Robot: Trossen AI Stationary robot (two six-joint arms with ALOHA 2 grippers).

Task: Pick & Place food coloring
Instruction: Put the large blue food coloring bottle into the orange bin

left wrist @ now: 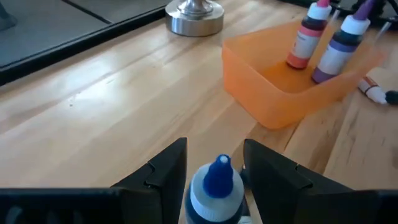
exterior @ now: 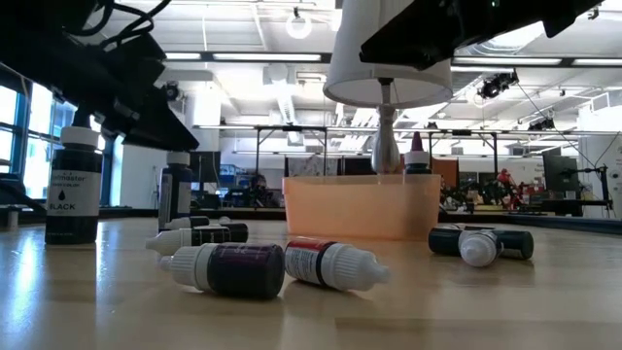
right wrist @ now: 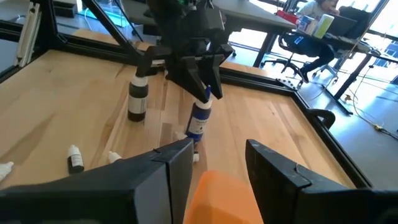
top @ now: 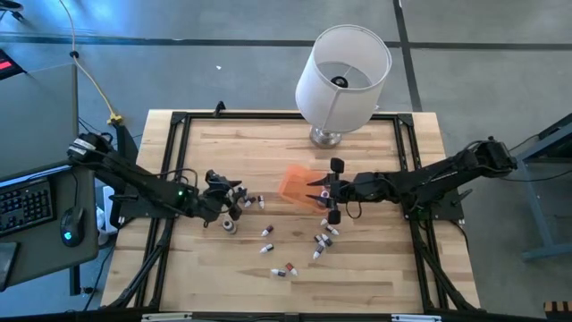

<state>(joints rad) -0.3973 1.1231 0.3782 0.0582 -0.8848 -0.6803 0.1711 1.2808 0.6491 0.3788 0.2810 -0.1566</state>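
From above, the left end effector [top: 234, 199] hangs over the wooden bench [top: 214, 152] left of the orange box [top: 297, 183], and the right end effector [top: 329, 192] hangs at the box's right edge; food coloring bottles [top: 323, 239] lie scattered nearer the front edge, with one black-capped bottle [top: 230, 224] upright just in front of the left arm, and a white lamp [top: 341, 76] stands behind the box. At bench height, two bottles lie on their sides in the foreground [exterior: 277, 265], a black one [exterior: 73, 185] stands upright at left, and the box [exterior: 362, 206] sits before the lamp's stem. From the left wrist, the fingers [left wrist: 163, 174] flank a blue-tipped bottle [left wrist: 216, 190], closed on its sides; two bottles [left wrist: 323, 37] stand inside the box. From the right wrist, its fingers [right wrist: 166, 171] stand apart over the box, holding nothing, and the left arm holds the blue bottle upright beyond.
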